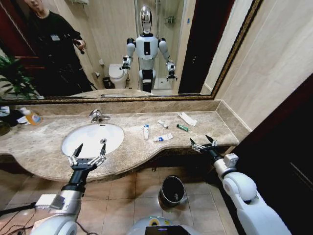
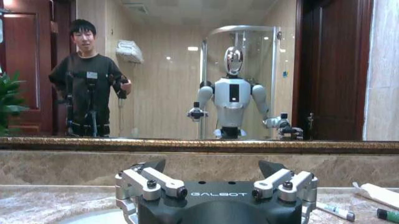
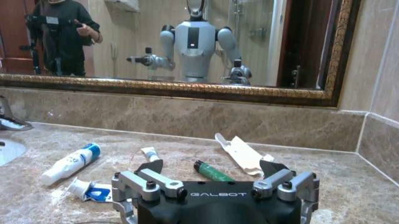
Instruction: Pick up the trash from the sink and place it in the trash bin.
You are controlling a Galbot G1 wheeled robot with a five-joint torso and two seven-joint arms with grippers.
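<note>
No trash has been lifted yet. The five bits are seen not in the sink [image 1: 80, 142] but on the bare table [image 1: 44, 161] to its right: a white tube [image 1: 145, 131] with a blue band nearest the basin, a crumpled blue-and-white tube [image 1: 163, 138] closer to the front edge, a small white tube [image 1: 162, 124] behind it, a tiny green tube [image 1: 182, 127], and a flat white packet [image 1: 187, 119] toward the back wall. The bin [image 1: 172, 190] stands on the tiled floor below the front edge, under the right half of the table.

The right gripper [image 1: 203, 144] is held at the front edge, just right of the trash, jaws spread wide and empty. The left gripper [image 1: 87, 154] hangs over the front rim of the basin, jaws likewise wide and empty.

The pieces are best taken by the right arm, which is nearest. The round tubes should be pinched across their width with the jaws square to the long axis, since smooth plastic on polished marble is likely to roll or skid if struck at an angle. The green tube is very slim, so the tips should be brought right down to the stone. The flat packet, thin and limp, offers little edge and may need to be taken at its creased, raised end. The bin is small, black and round with a shiny rim, so release should be made directly above its mouth.
</note>
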